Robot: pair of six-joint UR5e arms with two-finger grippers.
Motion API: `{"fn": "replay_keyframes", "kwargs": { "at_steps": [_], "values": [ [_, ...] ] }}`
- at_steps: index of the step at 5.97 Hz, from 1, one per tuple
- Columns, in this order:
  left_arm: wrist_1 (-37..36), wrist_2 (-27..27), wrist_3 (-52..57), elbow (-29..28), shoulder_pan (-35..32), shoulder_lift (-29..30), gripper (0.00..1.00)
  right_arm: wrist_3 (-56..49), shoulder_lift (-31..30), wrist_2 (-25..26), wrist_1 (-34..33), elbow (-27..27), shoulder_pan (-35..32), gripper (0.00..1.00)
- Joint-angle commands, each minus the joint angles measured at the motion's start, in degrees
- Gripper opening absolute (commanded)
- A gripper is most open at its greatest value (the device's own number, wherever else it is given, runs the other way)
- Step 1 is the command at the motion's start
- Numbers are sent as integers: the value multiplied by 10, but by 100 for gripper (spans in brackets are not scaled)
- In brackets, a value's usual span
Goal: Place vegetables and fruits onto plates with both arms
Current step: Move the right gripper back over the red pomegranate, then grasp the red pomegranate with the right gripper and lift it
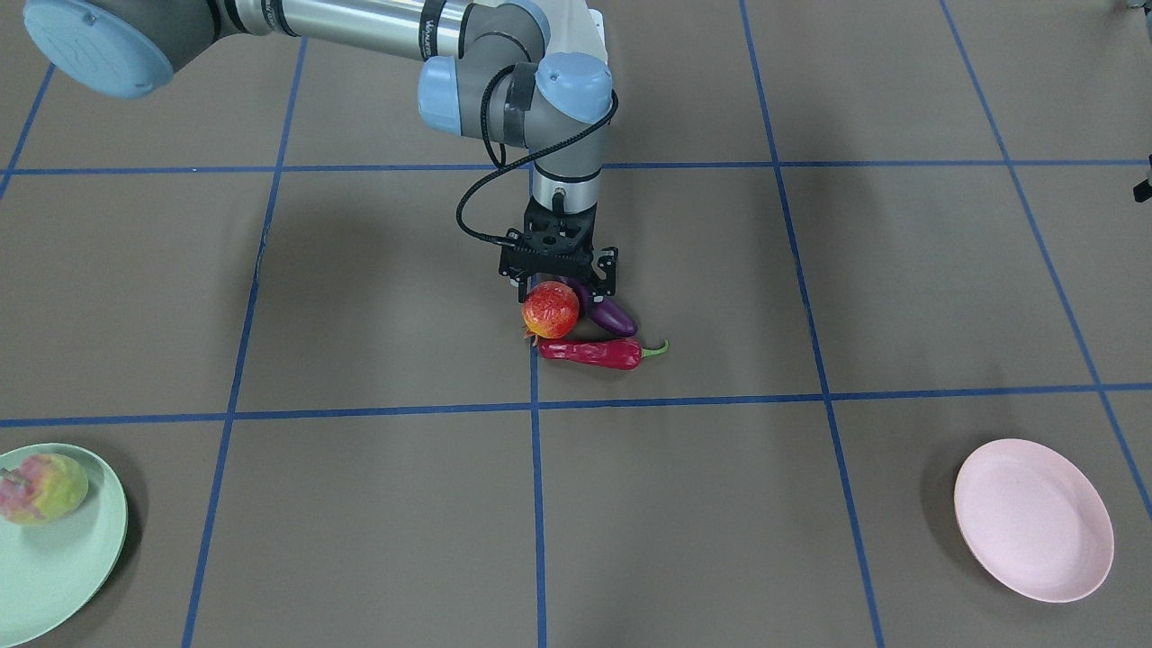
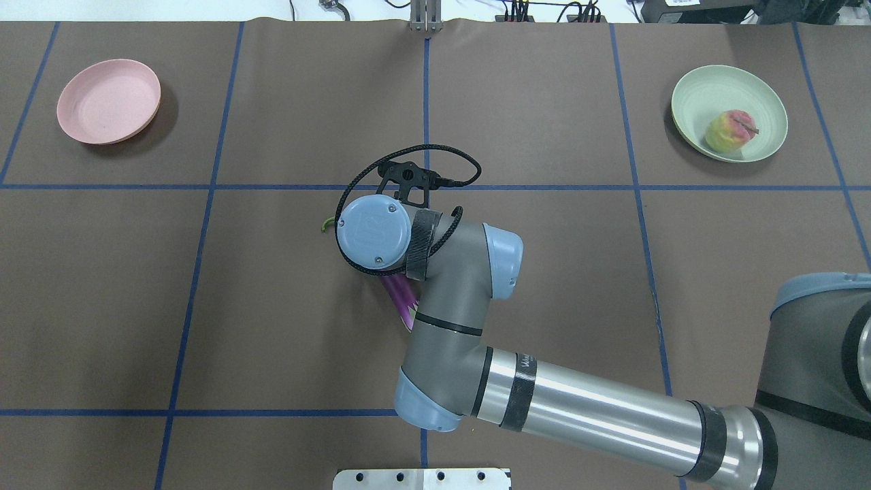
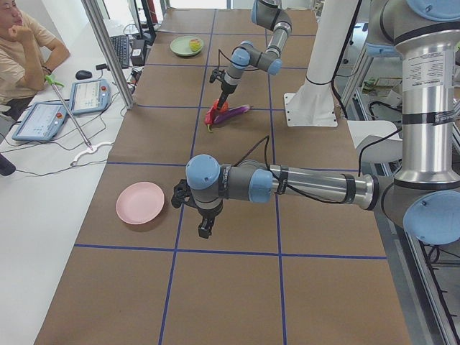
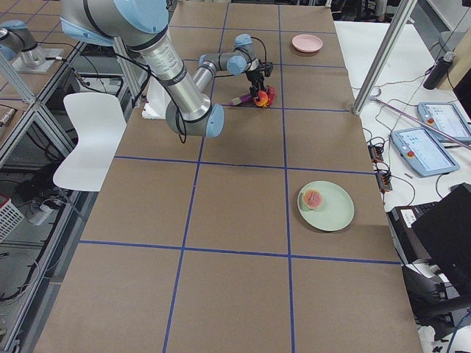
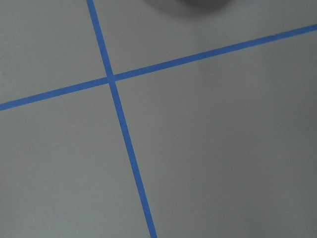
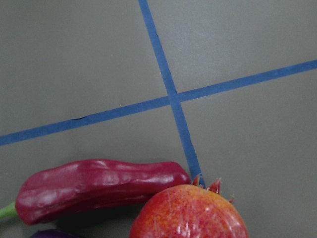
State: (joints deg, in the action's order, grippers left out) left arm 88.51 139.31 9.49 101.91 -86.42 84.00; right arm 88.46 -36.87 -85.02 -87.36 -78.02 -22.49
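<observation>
The bumpy red-orange fruit (image 1: 551,310) rests mid-table against the purple eggplant (image 1: 610,315) and the red chili pepper (image 1: 596,353). My right gripper (image 1: 562,290) hangs at a tilt over the fruit, open, one finger on each side of its top. The right wrist view shows the fruit (image 6: 190,213) and the chili (image 6: 99,187) close below. From overhead the wrist hides the fruit; only the eggplant's end (image 2: 401,297) and the chili's green stem show. The peach (image 2: 729,131) lies on the mint green plate (image 2: 701,95). The pink plate (image 2: 109,101) holds nothing. My left gripper (image 3: 206,227) hovers beside the pink plate (image 3: 140,203); it is open.
Blue tape lines divide the brown table cover into squares. A white base block (image 2: 422,478) sits at the near table edge. A person (image 3: 21,54) sits at the side bench, where tablets (image 3: 90,95) lie. A white chair (image 4: 85,140) stands beside the table.
</observation>
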Motion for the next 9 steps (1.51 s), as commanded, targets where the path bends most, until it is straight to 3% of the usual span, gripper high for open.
{"fn": "replay_keyframes", "kwargs": {
  "at_steps": [1,2,3,4,6,7,8,9],
  "values": [
    [1,0,0,-7,0,2,100,-7,-3,0,1,2,4,94],
    [1,1,0,-9,1,6,100,-7,-3,-1,2,-2,3,9],
    [1,1,0,-12,1,10,100,-7,-8,-2,3,-17,-4,0],
    [1,0,0,-13,1,10,100,-18,-14,-24,5,-37,-34,0],
    [1,1,0,-13,1,10,100,-178,-63,-140,23,-60,-149,0],
    [1,3,0,-13,1,10,100,-257,-121,-198,72,-58,-219,0],
    [1,4,0,-13,2,10,100,-348,-161,-252,99,-43,-284,0],
    [1,4,1,-13,3,10,100,-417,-160,-324,122,30,-350,0]
  ]
}}
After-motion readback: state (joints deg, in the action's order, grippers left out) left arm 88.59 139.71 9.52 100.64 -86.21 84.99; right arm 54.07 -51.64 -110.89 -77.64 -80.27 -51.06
